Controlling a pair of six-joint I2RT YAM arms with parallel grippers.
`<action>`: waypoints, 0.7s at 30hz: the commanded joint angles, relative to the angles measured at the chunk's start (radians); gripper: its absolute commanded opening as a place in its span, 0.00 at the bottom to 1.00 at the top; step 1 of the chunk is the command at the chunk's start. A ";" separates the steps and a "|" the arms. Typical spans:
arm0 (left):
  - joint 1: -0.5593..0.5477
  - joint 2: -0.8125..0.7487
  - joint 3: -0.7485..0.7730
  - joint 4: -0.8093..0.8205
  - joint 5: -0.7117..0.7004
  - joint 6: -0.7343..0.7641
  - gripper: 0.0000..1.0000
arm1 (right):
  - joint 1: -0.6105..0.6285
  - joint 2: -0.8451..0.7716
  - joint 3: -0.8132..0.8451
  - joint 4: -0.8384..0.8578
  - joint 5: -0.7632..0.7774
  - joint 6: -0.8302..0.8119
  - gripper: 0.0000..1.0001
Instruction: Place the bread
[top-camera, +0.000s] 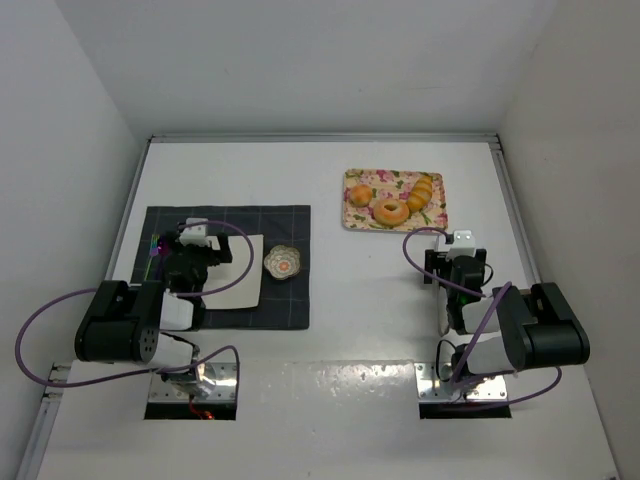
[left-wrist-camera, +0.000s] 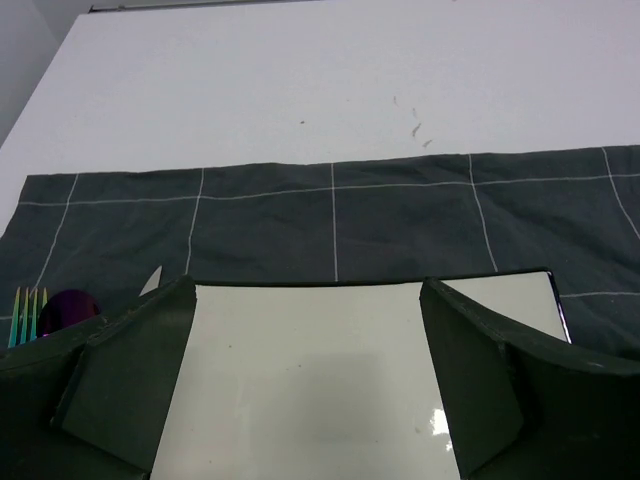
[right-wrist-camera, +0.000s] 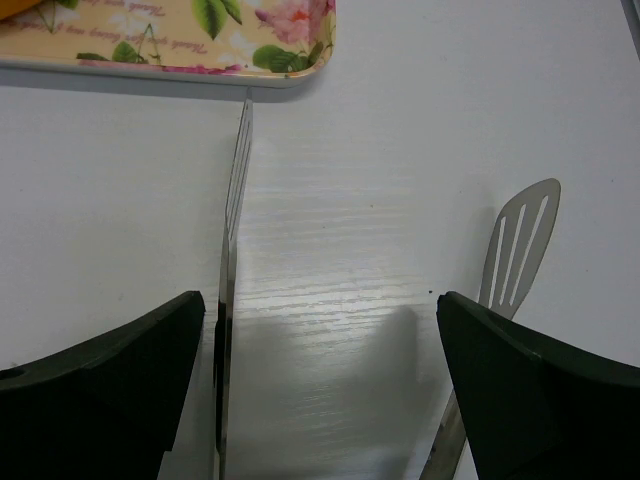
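White table (top-camera: 370, 330), white walls: the right arm's tongs (right-wrist-camera: 232, 220) point at the tray (right-wrist-camera: 250, 40) of bread (top-camera: 426, 188).

The right gripper (right-wrist-camera: 322, 320) has its fingers spread wide. Each finger seems to rest on one arm of the metal tongs, which stand open with nothing in them. The tray is just ahead and a bit to the left. On it lie the bun (top-camera: 359, 194) at the far left, the bagel (top-camera: 378, 212) in the middle and the roll (top-camera: 420, 200) on the right, its long side pointing away from the arm. The right arm is much nearer. The left gripper (left-wrist-camera: 308, 300) is wide open too, holds nothing, and hangs over the plate (left-wrist-camera: 300, 400) on the cloth (left-wrist-camera: 400, 220).
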 joint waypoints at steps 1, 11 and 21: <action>-0.004 -0.001 0.013 0.036 -0.008 -0.012 1.00 | 0.000 -0.016 -0.064 0.019 -0.013 0.015 1.00; -0.036 -0.191 0.389 -0.750 0.182 0.228 1.00 | 0.015 -0.303 0.119 -0.458 0.041 -0.038 1.00; -0.137 -0.399 0.606 -1.076 -0.074 0.161 1.00 | 0.073 -0.510 0.516 -1.262 0.301 -0.088 1.00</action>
